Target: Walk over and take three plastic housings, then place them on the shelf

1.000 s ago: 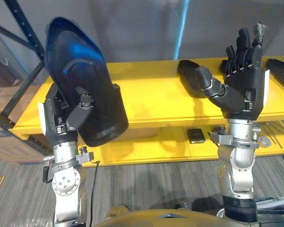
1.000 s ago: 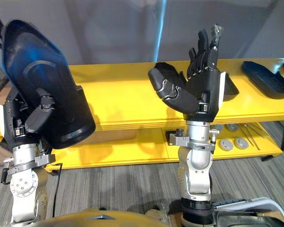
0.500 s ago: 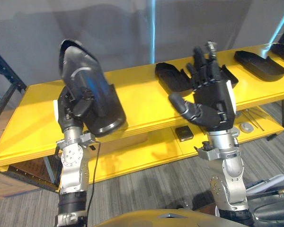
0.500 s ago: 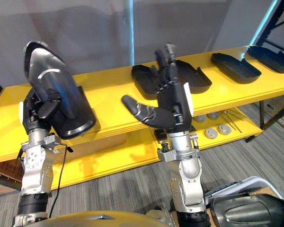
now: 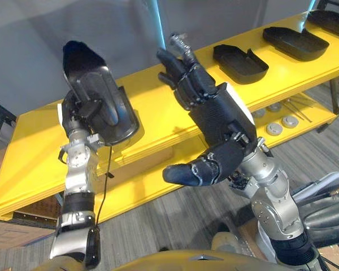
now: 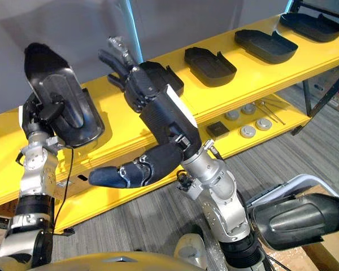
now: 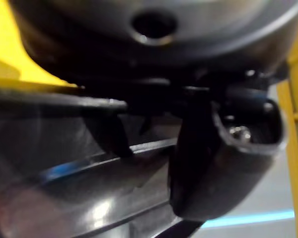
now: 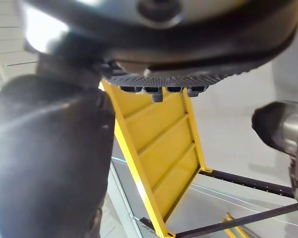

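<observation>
Now my right hand (image 5: 217,116) has swung inward across me, fingers spread, empty. My left hand (image 5: 76,116) stays curled round the housing (image 5: 85,65), now close over the yellow shelf (image 5: 34,141) (my view shifted too), so setting down looks near. Other housings (image 5: 240,60) lie beyond. No readable writing.

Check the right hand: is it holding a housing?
No, the right hand is open and empty with fingers straight, while the left hand grips the housing.
</observation>
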Robot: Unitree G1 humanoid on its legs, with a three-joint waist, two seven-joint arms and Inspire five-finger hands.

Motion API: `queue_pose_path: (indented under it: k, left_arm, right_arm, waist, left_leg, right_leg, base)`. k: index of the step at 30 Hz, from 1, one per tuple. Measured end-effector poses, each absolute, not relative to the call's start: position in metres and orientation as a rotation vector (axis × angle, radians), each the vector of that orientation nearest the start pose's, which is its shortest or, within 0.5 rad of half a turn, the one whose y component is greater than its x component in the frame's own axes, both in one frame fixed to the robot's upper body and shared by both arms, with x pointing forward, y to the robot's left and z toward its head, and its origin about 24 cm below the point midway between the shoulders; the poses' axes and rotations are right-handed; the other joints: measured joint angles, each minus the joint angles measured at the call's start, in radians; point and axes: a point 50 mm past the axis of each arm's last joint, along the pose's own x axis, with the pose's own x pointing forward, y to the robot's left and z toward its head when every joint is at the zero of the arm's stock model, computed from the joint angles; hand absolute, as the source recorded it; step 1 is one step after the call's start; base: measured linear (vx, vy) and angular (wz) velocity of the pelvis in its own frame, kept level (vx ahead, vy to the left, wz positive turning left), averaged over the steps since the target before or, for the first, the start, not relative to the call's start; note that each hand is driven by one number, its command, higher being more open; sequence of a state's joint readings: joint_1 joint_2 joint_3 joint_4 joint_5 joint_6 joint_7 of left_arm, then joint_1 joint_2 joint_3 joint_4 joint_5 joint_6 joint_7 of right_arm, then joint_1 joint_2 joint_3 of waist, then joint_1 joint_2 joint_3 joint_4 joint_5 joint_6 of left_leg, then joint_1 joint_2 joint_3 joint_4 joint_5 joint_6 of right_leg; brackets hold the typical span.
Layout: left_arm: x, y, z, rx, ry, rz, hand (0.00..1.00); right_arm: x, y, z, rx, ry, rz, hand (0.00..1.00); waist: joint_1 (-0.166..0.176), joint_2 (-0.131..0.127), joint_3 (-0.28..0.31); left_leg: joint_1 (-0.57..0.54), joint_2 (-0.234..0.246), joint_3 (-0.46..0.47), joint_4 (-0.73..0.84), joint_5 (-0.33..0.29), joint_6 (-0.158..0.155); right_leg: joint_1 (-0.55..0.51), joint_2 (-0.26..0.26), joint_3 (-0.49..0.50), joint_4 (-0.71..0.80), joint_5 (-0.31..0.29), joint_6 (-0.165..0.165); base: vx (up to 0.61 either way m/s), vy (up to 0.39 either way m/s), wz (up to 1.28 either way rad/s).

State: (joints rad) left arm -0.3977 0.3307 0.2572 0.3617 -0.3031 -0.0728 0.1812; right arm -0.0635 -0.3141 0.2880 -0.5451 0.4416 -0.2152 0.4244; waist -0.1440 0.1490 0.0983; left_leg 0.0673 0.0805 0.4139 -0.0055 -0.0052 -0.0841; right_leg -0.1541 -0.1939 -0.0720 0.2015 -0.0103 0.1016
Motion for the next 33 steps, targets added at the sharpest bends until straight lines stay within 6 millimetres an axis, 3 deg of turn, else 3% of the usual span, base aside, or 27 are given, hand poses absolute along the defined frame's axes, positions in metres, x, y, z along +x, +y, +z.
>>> queue_pose_path:
  k: [3, 11, 14, 17, 24, 28, 32, 33]
  left_arm:
    - [0.324, 0.278, 0.114, -0.047, -0.154, 0.368, 0.00]
    - [0.325, 0.279, 0.077, -0.061, 0.091, 0.326, 0.00]
    - [0.325, 0.281, 0.077, -0.069, 0.091, 0.351, 0.00]
    - [0.335, 0.278, 0.094, -0.078, 0.039, 0.365, 0.00]
    - [0.361, 0.266, 0.164, -0.099, -0.168, 0.342, 0.00]
    - [0.365, 0.255, 0.214, -0.008, -0.312, 0.283, 0.00]
    - [0.366, 0.249, 0.256, 0.102, -0.414, 0.232, 0.00]
    - [0.366, 0.248, 0.261, 0.110, -0.423, 0.228, 0.00]
  right_arm:
    - [0.198, -0.093, 0.176, 0.109, -0.695, 0.895, 1.00]
    - [0.197, -0.083, 0.172, 0.155, -0.647, 0.891, 1.00]
    - [0.196, -0.079, 0.170, 0.159, -0.627, 0.906, 1.00]
    - [0.195, -0.071, 0.168, 0.154, -0.602, 0.961, 1.00]
    - [0.191, -0.048, 0.165, 0.158, -0.542, 1.080, 1.00]
    - [0.193, -0.043, 0.130, 0.131, -0.352, 1.112, 1.00]
    - [0.182, -0.054, 0.065, 0.026, -0.049, 1.120, 1.00]
    - [0.179, -0.058, 0.057, 0.026, -0.008, 1.115, 1.00]
  waist:
    - [-0.003, 0.007, 0.010]
    - [-0.004, 0.020, 0.059]
    - [-0.002, 0.019, 0.080]
    - [0.001, 0.007, 0.104]
    - [0.006, -0.057, 0.211]
    - [0.022, -0.091, 0.253]
    - [0.039, -0.120, 0.290]
    - [0.042, -0.123, 0.295]
  left_leg:
    - [-0.011, 0.000, 0.004, 0.000, 0.004, 0.002]
    - [-0.026, -0.008, -0.006, -0.005, 0.018, 0.008]
    - [-0.027, -0.012, -0.008, -0.013, 0.024, 0.009]
    - [-0.059, -0.022, -0.021, -0.014, 0.035, 0.014]
    - [-0.153, -0.018, -0.073, -0.015, 0.075, 0.020]
    - [-0.188, -0.010, -0.100, -0.015, 0.084, 0.017]
    - [-0.204, 0.000, -0.121, -0.017, 0.084, 0.016]
    - [-0.205, 0.001, -0.124, -0.017, 0.084, 0.016]
  right_leg:
    - [-0.020, 0.000, 0.005, 0.017, 0.000, 0.002]
    - [-0.054, -0.012, -0.002, 0.061, -0.015, 0.002]
    - [-0.059, -0.015, -0.002, 0.066, -0.016, 0.002]
    - [-0.096, -0.024, -0.007, 0.095, -0.025, 0.002]
    - [-0.163, -0.031, -0.051, 0.110, -0.017, 0.001]
    - [-0.179, -0.028, -0.077, 0.108, -0.013, -0.005]
    - [-0.166, -0.016, -0.090, 0.074, -0.006, -0.013]
    - [-0.164, -0.015, -0.091, 0.071, -0.005, -0.014]
  base:
    - [-0.01, -0.002, -0.03]
    - [0.00, -0.013, 0.05]
    - [-0.01, -0.004, 0.03]
    - [-0.05, -0.020, 0.15]
    - [-0.04, -0.043, 0.26]
    - [0.05, -0.037, 0.21]
    - [0.07, -0.021, 0.14]
    - [0.07, -0.007, 0.15]
